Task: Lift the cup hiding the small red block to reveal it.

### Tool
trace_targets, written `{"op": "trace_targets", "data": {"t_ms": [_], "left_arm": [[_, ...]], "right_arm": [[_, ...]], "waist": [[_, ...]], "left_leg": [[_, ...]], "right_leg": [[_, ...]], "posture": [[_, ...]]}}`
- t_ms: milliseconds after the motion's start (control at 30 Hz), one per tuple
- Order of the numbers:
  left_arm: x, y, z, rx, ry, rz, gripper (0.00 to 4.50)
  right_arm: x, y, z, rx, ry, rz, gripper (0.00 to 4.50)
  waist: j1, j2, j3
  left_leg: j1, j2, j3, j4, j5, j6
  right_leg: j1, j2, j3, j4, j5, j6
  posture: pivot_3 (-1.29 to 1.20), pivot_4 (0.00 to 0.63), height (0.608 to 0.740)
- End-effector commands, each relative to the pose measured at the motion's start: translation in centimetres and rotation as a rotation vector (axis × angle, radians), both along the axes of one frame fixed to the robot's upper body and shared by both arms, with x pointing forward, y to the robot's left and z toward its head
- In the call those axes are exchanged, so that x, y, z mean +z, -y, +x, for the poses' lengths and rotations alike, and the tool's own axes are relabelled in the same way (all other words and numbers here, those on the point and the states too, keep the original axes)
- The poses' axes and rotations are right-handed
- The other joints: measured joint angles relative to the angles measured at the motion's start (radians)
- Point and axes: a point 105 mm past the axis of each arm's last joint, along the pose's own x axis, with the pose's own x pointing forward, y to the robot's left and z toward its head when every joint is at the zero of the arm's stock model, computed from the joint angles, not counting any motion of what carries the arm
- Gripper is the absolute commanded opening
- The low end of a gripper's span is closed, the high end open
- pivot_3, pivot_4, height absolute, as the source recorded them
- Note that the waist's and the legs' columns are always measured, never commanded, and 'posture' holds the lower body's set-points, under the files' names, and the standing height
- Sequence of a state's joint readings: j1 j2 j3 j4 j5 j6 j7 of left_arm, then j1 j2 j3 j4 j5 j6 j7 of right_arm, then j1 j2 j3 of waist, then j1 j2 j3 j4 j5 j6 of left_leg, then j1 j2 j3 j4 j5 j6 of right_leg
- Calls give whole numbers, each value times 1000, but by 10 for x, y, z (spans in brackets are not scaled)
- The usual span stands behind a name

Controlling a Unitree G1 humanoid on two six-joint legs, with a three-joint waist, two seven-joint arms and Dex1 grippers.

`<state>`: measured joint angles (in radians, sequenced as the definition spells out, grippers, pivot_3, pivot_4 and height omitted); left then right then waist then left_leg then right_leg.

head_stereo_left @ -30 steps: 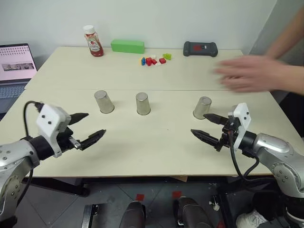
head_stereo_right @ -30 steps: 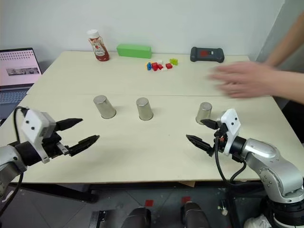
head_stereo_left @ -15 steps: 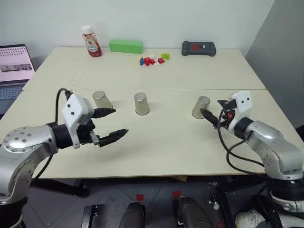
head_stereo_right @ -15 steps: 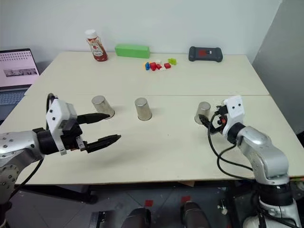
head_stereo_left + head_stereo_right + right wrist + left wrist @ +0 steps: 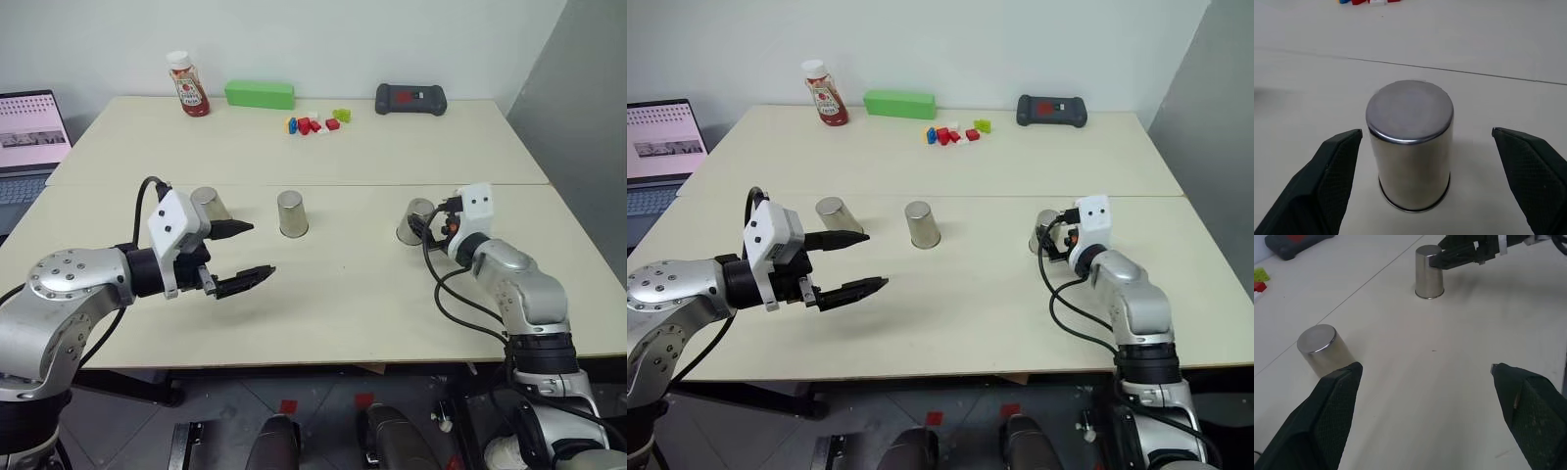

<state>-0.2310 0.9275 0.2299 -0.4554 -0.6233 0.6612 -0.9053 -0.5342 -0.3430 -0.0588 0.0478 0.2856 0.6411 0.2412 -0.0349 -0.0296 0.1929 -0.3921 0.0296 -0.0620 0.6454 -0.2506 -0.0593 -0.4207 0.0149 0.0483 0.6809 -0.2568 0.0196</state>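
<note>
Three silvery cups stand upside down in a row on the table: the left cup (image 5: 210, 206), the middle cup (image 5: 292, 213) and the right cup (image 5: 414, 221). My right gripper (image 5: 1426, 131) is open and level, one finger on each side of the right cup (image 5: 1410, 147), with a gap to the metal on both sides. My left gripper (image 5: 262, 248) is open above the table, just in front of the left cup, and points toward the middle cup (image 5: 1322, 348). The small red block is hidden; I cannot tell which cup covers it.
Along the far edge stand a ketchup bottle (image 5: 188, 85), a green box (image 5: 260, 95), several loose coloured bricks (image 5: 313, 123) and a black device (image 5: 411, 99). A laptop (image 5: 29, 127) sits off the table's left side. A seam runs across the table behind the cups.
A person's hand over the table's right side has withdrawn. My right gripper has moved forward, its fingers now on either side of the right cup. My left gripper has shifted inward to the right.
</note>
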Motion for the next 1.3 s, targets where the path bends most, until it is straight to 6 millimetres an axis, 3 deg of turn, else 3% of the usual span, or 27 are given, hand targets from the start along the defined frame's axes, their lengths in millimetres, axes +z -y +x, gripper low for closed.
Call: {"op": "trace_targets", "data": {"t_ms": [33,367,467,667,833,1067,1167,1300], "left_arm": [[7,2,0,-14,46,12,4461],[6,4,1,-18,57,9,4461],[6,3,1,-15,59,8,4500],[5,2,3,-8,62,7,4500],[3,3,3,-7,59,0,4500],[2,5,4,-16,55,-3,4500],[1,7,5,-25,56,-6,4500],[1,10,7,-39,55,-12,4500]], "right_arm": [[15,-3,8,-1,73,4,4500],[13,-6,29,-56,83,5,4500],[12,-3,32,-75,81,0,4037],[16,-2,35,-86,96,10,2644],[32,-14,25,-2,145,78,2633],[60,-13,12,0,205,146,2633],[71,-3,10,-45,270,12,2633],[64,19,14,-159,248,-181,2633]], "waist": [[0,0,0],[-6,0,0],[-7,0,0],[-7,0,0],[-7,1,0],[-7,1,0],[-6,1,0],[-3,1,0]], "left_leg": [[0,0,0,0,0,0],[0,0,0,0,0,0],[-1,0,0,0,0,0],[0,0,0,0,0,0],[-1,0,0,0,0,0],[-1,0,-1,0,0,0],[-1,0,-1,0,0,0],[-1,0,0,0,0,0]], "right_leg": [[0,0,0,0,0,0],[0,0,0,0,0,-1],[0,0,0,0,1,-1],[0,0,0,0,0,0],[0,0,0,0,1,-1],[-1,0,0,0,1,-1],[-1,0,0,0,0,0],[0,0,0,0,0,0]], "posture": [[0,150,740],[0,150,740],[0,150,740],[0,150,740],[0,150,740],[0,150,740],[0,150,740],[0,150,740]]}}
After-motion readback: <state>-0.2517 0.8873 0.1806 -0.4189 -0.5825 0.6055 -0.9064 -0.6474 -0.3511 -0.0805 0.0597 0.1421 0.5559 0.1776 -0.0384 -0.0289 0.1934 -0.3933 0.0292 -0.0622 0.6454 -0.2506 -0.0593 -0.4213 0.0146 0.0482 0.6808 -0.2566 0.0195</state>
